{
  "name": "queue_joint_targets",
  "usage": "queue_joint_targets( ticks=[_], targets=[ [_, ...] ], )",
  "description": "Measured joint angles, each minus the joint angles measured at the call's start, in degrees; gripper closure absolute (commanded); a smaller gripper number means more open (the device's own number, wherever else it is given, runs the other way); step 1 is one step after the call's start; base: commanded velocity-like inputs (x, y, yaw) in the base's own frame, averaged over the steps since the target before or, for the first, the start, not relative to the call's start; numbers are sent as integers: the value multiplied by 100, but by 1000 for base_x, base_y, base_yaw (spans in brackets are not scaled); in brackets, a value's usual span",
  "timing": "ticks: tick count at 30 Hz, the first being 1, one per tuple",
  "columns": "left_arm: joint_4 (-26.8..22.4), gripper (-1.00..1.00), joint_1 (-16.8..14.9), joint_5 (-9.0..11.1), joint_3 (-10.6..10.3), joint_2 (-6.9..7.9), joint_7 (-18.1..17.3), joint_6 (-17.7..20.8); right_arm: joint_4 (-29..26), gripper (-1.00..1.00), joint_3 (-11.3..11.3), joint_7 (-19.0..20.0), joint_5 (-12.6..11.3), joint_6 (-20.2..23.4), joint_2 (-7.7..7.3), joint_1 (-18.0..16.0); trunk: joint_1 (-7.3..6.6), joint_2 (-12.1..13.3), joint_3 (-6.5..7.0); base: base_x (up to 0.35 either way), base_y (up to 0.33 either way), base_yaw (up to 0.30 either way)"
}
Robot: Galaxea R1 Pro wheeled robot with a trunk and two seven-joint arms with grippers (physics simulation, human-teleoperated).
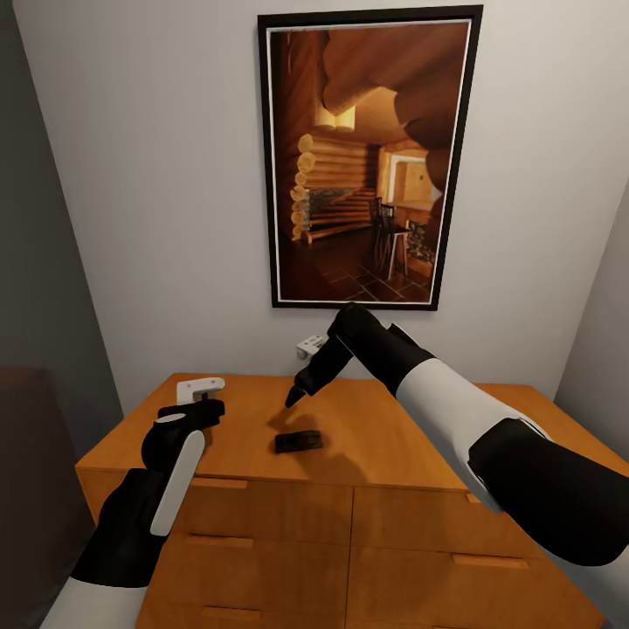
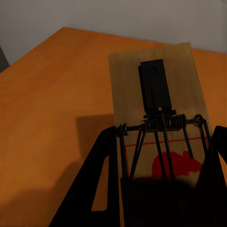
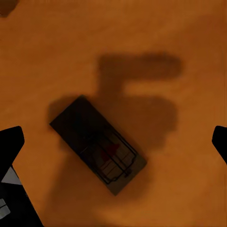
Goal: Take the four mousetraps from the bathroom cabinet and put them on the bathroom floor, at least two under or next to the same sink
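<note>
A dark mousetrap (image 1: 298,441) lies flat on the cabinet's orange wooden top (image 1: 393,428). In the right wrist view this mousetrap (image 3: 99,144) sits diagonally, its wire frame and red mark facing up. My right gripper (image 1: 295,397) hangs just above it, open, with its fingers (image 3: 10,142) spread wide on either side of the trap and clear of it. My left gripper (image 1: 203,409) hovers over the top's left part, shut on another mousetrap (image 2: 158,94), whose board sticks out past the fingertips. The sink and the bathroom floor are out of view.
The cabinet has several closed drawer fronts (image 1: 271,515) below its top. A large framed picture (image 1: 367,157) hangs on the white wall behind it. A dark wall (image 1: 44,262) closes in on the left.
</note>
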Motion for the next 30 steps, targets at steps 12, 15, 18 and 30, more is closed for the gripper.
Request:
queue_joint_targets(
  ticks=[12, 15, 18, 30],
  targets=[
    [0, 100, 0, -3, 3, 2, 3, 0, 11, -100, 0, -1, 29, 0, 0, 0, 0, 0, 0, 3, 0, 0],
    [0, 100, 0, -3, 6, 4, 5, 0, 22, -100, 1, -5, 38, 0, 0, 0, 0, 0, 0, 0, 0, 0],
    [0, 100, 0, -3, 8, 6, 6, 0, 30, -100, 8, -13, 44, 0, 0, 0, 0, 0, 0, 0, 0, 0],
    [0, 100, 0, -3, 9, 7, -3, -8, 32, -100, 17, -27, 57, 0, 0, 0, 0, 0, 0, 29, 0, 0]
  ],
)
